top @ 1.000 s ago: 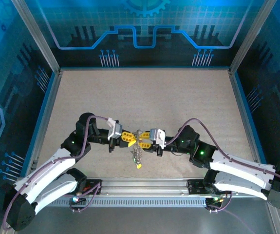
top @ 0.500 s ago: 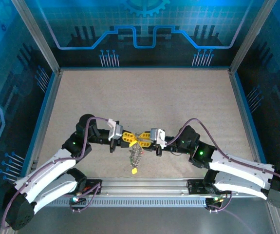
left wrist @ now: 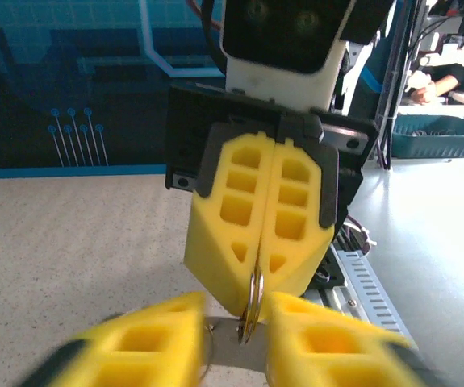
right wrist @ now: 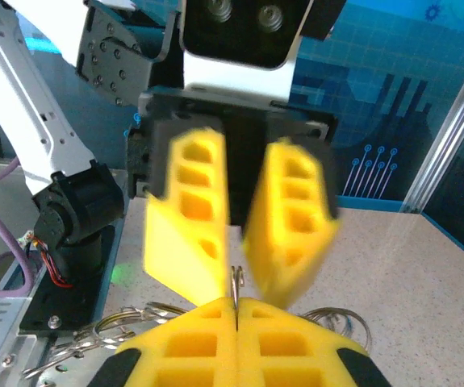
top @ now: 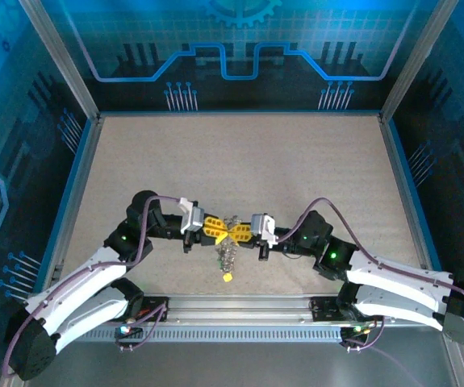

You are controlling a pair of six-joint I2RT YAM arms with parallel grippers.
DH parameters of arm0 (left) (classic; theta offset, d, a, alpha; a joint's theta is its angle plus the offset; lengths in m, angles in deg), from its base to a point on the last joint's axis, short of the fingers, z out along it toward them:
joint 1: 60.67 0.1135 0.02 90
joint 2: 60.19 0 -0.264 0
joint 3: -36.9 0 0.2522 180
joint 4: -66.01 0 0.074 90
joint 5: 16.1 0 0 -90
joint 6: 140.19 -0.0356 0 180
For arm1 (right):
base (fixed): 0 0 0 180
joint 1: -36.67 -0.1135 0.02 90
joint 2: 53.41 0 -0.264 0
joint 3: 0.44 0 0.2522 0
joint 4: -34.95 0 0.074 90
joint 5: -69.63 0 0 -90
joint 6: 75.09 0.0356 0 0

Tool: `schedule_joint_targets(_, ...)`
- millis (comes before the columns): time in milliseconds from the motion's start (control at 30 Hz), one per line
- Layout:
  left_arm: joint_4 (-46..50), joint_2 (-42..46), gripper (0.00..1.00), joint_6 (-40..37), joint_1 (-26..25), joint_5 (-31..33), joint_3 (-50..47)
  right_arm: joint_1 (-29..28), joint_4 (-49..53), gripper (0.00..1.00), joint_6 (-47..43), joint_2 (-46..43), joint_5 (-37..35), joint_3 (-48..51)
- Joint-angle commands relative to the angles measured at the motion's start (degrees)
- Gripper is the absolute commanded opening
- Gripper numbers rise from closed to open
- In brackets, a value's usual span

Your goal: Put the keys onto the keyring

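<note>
My right claw (right wrist: 236, 313) is clamped shut on the keyring (left wrist: 252, 313), gripping it edge-on. My left claw (right wrist: 238, 280) faces it, spread open either side of the ring. The keys (top: 227, 260) hang beneath, near the bench's (top: 296, 161) front edge.

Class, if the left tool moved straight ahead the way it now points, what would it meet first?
Most likely the thin silver metal ring pinched in the right tool, directly ahead between its own fingers.

Shows the right gripper (right wrist: 236, 316) at 6 o'clock, fingers pressed together, pinching the keyring (right wrist: 235, 284) edge-on. Faces the left gripper (right wrist: 244, 272) at 12 o'clock, blurred, fingers parted. Catches wire loops (right wrist: 131, 321) on the counter (right wrist: 425, 258) at 8 o'clock.
</note>
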Motion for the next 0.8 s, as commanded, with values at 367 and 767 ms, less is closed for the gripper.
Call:
schedule_joint_targets(367,35.06,10.65,0.70,-17.98,-0.74,6.14,5.19,-0.39,15.57,0.00,-25.67,-14.65,2.36,0.37)
schedule_joint_targets(767,41.15,1.69,0.84,13.72,0.21,42.08,10.79,-0.42,33.14,0.00,-40.01,-17.30,3.09,-8.21)
